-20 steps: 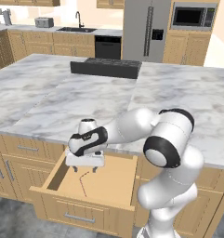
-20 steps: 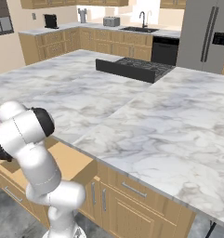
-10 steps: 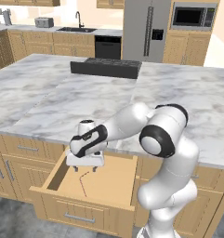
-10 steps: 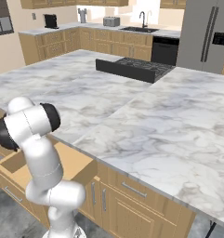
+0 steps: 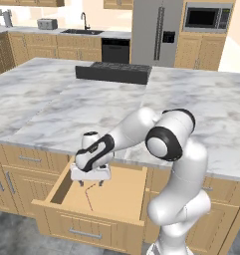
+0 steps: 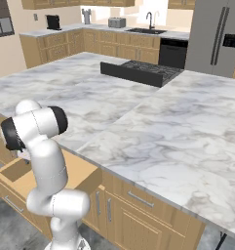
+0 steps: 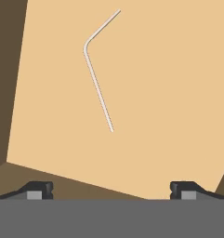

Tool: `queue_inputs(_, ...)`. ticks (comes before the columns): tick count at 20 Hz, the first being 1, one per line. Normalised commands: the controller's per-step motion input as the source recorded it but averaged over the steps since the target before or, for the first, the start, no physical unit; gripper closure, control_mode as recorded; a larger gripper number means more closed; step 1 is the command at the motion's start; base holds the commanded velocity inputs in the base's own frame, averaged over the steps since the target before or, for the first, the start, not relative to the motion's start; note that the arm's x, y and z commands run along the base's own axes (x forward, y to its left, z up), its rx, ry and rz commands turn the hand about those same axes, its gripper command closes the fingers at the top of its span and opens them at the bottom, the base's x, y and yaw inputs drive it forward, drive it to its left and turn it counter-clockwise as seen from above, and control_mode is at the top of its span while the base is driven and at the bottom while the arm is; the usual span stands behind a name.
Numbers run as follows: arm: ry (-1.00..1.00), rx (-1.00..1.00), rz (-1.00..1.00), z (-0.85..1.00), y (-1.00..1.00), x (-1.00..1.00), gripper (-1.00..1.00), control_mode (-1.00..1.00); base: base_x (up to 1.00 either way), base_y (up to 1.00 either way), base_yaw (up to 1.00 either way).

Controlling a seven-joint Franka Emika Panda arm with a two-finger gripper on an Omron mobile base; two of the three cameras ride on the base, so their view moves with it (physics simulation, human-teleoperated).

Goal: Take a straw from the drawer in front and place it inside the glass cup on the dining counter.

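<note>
The drawer (image 5: 91, 225) stands pulled out under the dining counter (image 5: 57, 104), and its light-wood floor (image 7: 169, 93) shows in the hand view. On that floor lies the thin straw (image 5: 88, 198), bent near one end (image 7: 97, 86), pale in the hand view. My gripper (image 5: 91, 184) hangs open just above the drawer's back part, pointing down, with the straw ahead of its fingertips (image 7: 39, 188) and nothing between them. The glass cup is out of view. In the right base view my arm hides the middle of the drawer (image 6: 82, 172).
A black cooktop (image 5: 113, 73) sits on the far side of the marble top (image 6: 163, 127). Closed narrower drawer fronts (image 5: 27, 159) flank the open one on the left. A fridge (image 5: 156, 32) and wall counters with a sink stand at the back.
The arm's elbow has swung a little up and to the left. The hand has stayed over the drawer, perhaps slightly lower, with its jaws open. The straw has not moved.
</note>
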Motion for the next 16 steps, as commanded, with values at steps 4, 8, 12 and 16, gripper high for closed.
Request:
queue_inputs(4,0.00,0.00,0.00,-0.14,0.00,0.08,-1.00,-1.00,0.00,0.00,0.00)
queue_inputs(8,0.00,0.00,0.00,-0.12,0.00,0.14,-1.00,-1.00,0.00,0.00,0.00)
queue_inputs(12,0.00,0.00,0.00,-0.15,0.00,0.12,-1.00,-1.00,0.00,0.00,0.00)
queue_inputs(16,-0.01,0.00,0.00,-0.18,0.00,0.03,-1.00,-1.00,0.00,0.00,0.00)
